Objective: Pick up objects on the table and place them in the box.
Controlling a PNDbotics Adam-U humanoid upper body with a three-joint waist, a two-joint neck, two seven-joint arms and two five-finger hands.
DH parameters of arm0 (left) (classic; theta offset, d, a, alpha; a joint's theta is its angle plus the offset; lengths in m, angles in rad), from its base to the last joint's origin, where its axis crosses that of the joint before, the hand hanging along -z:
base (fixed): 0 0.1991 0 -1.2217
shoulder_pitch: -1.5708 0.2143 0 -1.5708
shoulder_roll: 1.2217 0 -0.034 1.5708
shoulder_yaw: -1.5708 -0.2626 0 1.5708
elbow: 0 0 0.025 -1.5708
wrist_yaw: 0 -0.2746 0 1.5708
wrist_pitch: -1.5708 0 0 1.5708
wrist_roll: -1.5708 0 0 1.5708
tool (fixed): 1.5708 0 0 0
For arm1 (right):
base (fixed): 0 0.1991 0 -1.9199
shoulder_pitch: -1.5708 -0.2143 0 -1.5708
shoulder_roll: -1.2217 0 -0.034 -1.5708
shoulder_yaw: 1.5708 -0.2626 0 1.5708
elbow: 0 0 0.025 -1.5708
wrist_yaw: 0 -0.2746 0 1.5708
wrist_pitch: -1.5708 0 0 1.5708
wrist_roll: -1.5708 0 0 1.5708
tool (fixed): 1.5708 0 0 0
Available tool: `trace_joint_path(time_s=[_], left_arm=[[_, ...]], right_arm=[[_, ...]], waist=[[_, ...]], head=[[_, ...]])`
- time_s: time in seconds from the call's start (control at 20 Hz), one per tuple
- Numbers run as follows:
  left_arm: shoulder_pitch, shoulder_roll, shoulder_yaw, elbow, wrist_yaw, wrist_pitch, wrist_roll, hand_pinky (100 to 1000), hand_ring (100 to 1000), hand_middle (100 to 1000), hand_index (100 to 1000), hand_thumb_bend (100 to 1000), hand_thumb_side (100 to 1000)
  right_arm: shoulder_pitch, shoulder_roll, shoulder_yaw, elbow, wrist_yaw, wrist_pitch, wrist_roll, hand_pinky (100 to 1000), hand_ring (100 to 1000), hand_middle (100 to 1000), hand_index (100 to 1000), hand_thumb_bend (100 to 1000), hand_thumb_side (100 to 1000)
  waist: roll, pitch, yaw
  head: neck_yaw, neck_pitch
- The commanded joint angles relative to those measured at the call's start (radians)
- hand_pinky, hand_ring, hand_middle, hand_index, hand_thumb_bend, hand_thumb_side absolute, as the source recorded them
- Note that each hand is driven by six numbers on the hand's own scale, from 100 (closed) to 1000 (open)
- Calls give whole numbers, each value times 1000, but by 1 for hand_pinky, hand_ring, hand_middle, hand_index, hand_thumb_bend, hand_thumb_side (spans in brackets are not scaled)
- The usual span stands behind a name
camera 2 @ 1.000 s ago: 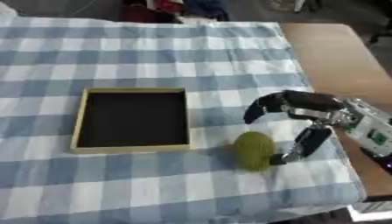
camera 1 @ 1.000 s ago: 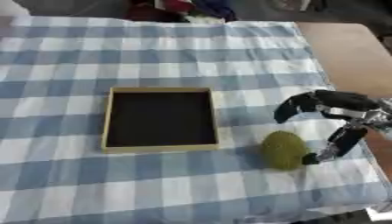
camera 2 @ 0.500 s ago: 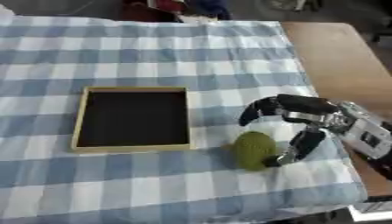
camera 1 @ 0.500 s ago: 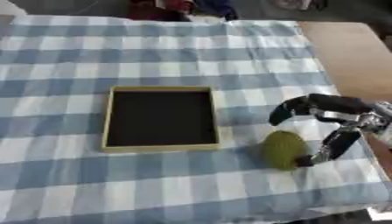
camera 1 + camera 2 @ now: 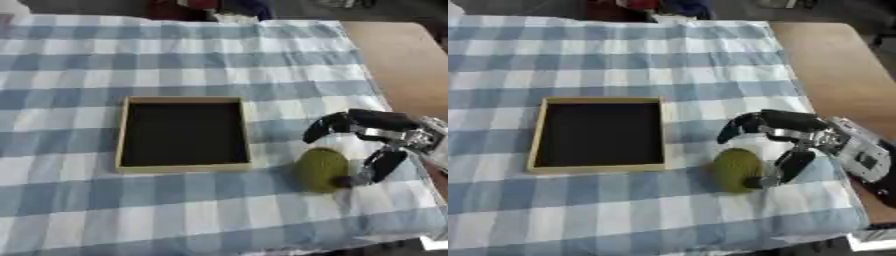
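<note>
Over the last second the robot's black right hand (image 5: 785,137) has edged leftward toward the one olive-green rounded object (image 5: 736,169), closing around it from the right. Its fingers (image 5: 744,125) arch over the object's upper right side, spread and half curled, while the thumb (image 5: 785,167) reaches down along the lower right, its tip touching or very nearly touching the green surface; whether the upper fingers make contact cannot be told, and the object rests on the cloth, not lifted. That single object lies just beside the lower right corner of the one shallow square box with a pale wooden rim and black floor (image 5: 122,134), a narrow strip of cloth between them. Nothing lies inside the box. Both sit on a blue-and-white checked tablecloth (image 5: 175,60), which covers a light brown wooden table (image 5: 394,55) whose bare top shows to the far right of the box. Only one robot hand is visible.
</note>
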Motion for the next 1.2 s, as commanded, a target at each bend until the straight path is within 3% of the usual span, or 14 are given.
trace_joint_path(time_s=[0.05, 0.65, 1.2], left_arm=[[-10, 27, 2, -20, 4, 0, -4, 638, 502, 696, 819, 100, 551], [-10, 24, 3, -20, 5, 0, -4, 638, 501, 697, 819, 100, 552], [-11, 23, 3, -17, 8, -2, -1, 636, 497, 694, 816, 100, 550]], right_arm=[[-10, -27, -10, -7, -17, -43, 54, 797, 827, 750, 845, 377, 333], [-12, -30, -9, 6, -40, -43, 60, 774, 742, 622, 822, 376, 381], [9, -25, -2, 34, -53, -35, 52, 776, 736, 610, 803, 297, 372]], waist=[[2, -11, -1], [3, -5, 1], [6, 0, 2]], head=[[-3, -7], [-11, -11], [-17, -14]])
